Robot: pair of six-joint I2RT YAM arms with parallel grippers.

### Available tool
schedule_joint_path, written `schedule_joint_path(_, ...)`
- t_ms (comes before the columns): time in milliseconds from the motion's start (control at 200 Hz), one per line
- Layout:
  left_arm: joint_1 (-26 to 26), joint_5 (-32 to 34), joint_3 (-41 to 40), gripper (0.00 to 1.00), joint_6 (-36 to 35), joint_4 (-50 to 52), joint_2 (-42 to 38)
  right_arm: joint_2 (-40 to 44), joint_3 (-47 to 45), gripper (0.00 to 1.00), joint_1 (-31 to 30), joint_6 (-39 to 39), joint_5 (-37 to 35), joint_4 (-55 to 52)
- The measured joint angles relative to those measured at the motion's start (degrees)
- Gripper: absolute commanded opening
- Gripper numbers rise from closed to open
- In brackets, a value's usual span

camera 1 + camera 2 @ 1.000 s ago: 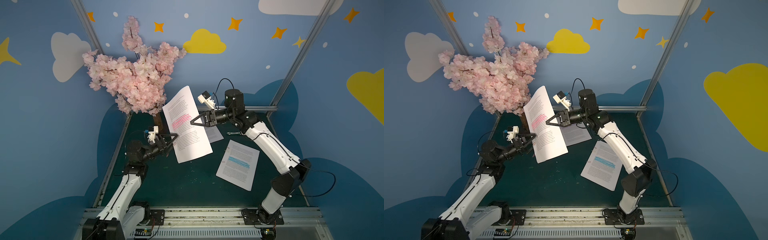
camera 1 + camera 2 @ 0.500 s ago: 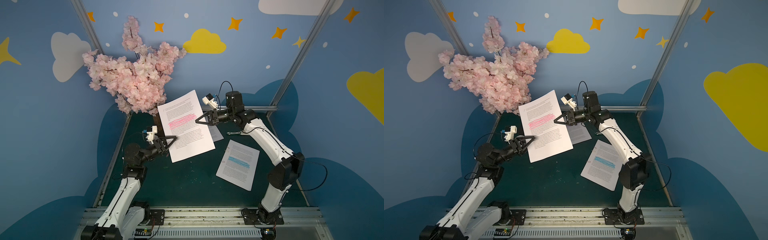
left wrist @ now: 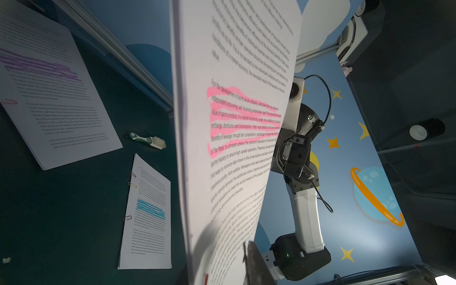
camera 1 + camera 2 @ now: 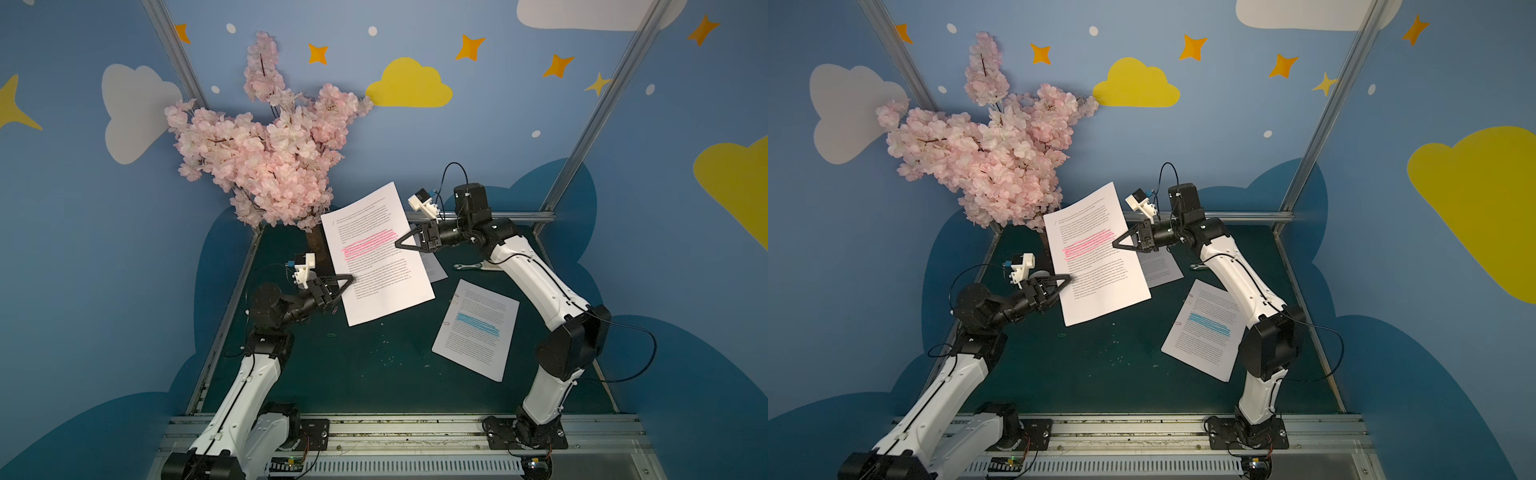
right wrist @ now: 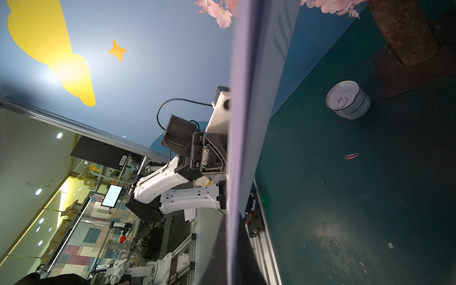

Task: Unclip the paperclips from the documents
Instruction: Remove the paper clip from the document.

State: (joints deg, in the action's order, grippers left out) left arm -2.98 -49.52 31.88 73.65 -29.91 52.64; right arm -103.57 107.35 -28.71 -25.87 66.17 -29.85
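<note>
Left tool (image 4: 348, 278) has narrowed onto pink-banded document (image 4: 376, 286), grip hidden; right tool (image 4: 399, 243) pinches it.

The dark green counter (image 4: 374, 374) is carrying a blue-banded document (image 4: 478, 328) lying flat. A purple-banded document (image 3: 49, 98) is lying nearer the far rail, with a brush (image 3: 148, 140) resting beside it. A green paperclip (image 5: 321, 178) and a pink paperclip (image 5: 351, 156) are lying loose, and a tin can (image 5: 348, 100) is standing upright.
</note>
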Motion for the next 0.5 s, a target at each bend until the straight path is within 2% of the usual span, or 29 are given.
schedule_joint_path(501,0.3,-0.2,0.1,0.13,-1.5,3.0,-1.4,1.3,0.0,0.00,1.2,2.8,0.0,-3.7)
